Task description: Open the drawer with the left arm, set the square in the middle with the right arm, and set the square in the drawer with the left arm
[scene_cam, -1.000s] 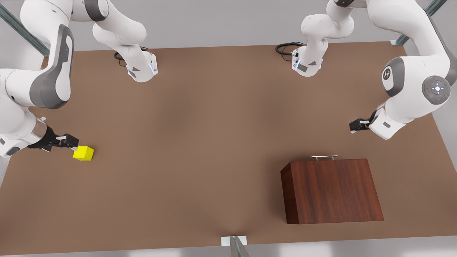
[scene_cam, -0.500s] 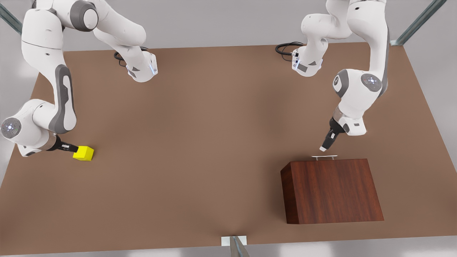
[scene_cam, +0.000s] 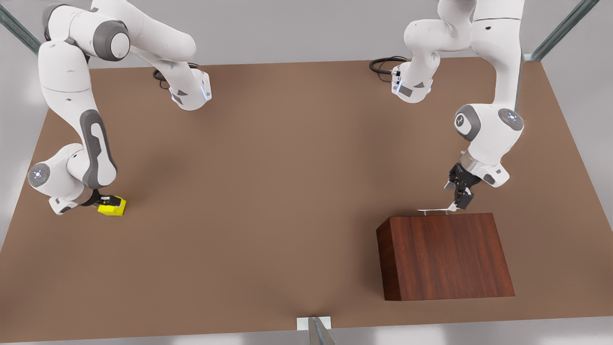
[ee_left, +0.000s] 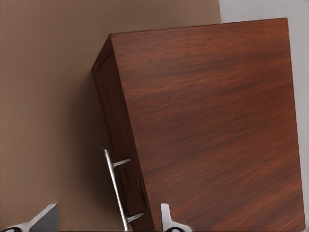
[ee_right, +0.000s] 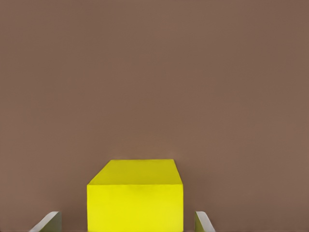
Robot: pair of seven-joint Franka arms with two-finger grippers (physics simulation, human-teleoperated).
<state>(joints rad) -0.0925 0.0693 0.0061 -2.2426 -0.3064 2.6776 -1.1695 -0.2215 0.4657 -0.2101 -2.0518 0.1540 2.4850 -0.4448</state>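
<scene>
The yellow cube (scene_cam: 113,206) is sat on the brown tabletop (scene_cam: 287,167) way over at the front view's left edge, well apart from the wooden cabinet (scene_cam: 443,256) on the front view's right. It looks like a rigid, light little block with plain flat faces, so it should be easy to pinch across two opposite sides, low and centred. Smooth faces might slip if grabbed near a corner, though that's a guess.

The right gripper (ee_right: 126,223) is seen with its fingers spread just wider than the cube, one on each side, not yet pressed in. The drawer (ee_left: 120,159) is still closed. Its thin silver bar handle (ee_left: 115,186) is the only sensible place to be gripped — stiff metal, but skinny, so a hold near the middle of the bar is probably safer than one at its end. The left gripper (ee_left: 104,223) is straddling the handle's end with fingers held wide.

Compared with half a second back, the left gripper has been brought down onto the handle, and the right one has been pushed forward around the cube. Cube and cabinet haven't been shifted.
</scene>
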